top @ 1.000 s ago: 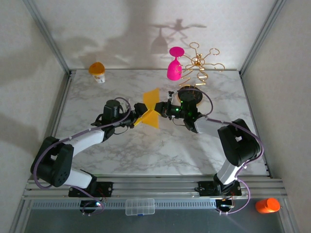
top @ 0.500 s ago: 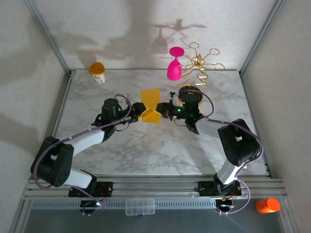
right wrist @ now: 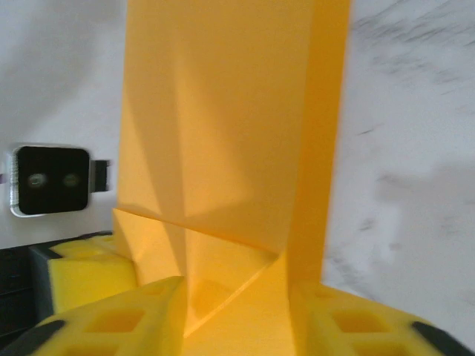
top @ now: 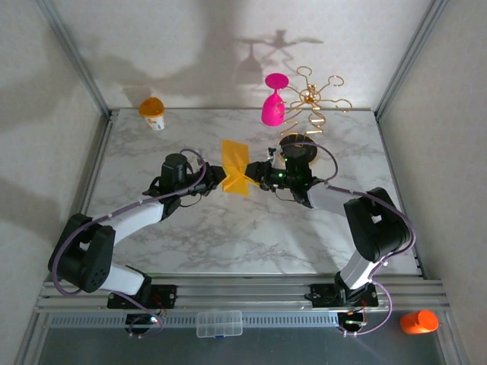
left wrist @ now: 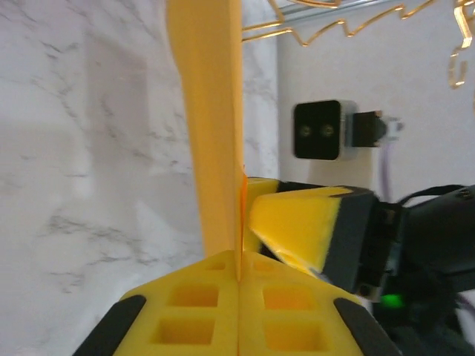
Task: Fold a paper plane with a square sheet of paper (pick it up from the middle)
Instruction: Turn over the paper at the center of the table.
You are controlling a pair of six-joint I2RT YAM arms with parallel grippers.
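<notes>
The yellow-orange sheet of paper (top: 236, 163) is folded into layered, creased flaps and hangs above the middle of the table between both arms. My left gripper (top: 221, 179) comes in from the left and is shut on the paper's lower edge. In the left wrist view its pads (left wrist: 239, 278) press together with the thin paper (left wrist: 211, 133) standing up between them. My right gripper (top: 256, 176) faces it from the right. Its jaws (right wrist: 237, 311) stand apart, with the folded paper (right wrist: 223, 133) in the gap between them. One right-gripper finger (left wrist: 297, 230) sits right beside the left pads.
A pink goblet (top: 273, 109) and a gold rack (top: 313, 99) on a round black base (top: 298, 149) stand at the back, just behind the right wrist. An orange-topped white cup (top: 153, 112) stands at the back left. A clear plastic box (top: 219, 323) lies on the front rail.
My left gripper has closed onto the paper. The right gripper's jaws have come apart. The paper has shifted slightly left and back and looks narrower from above.
</notes>
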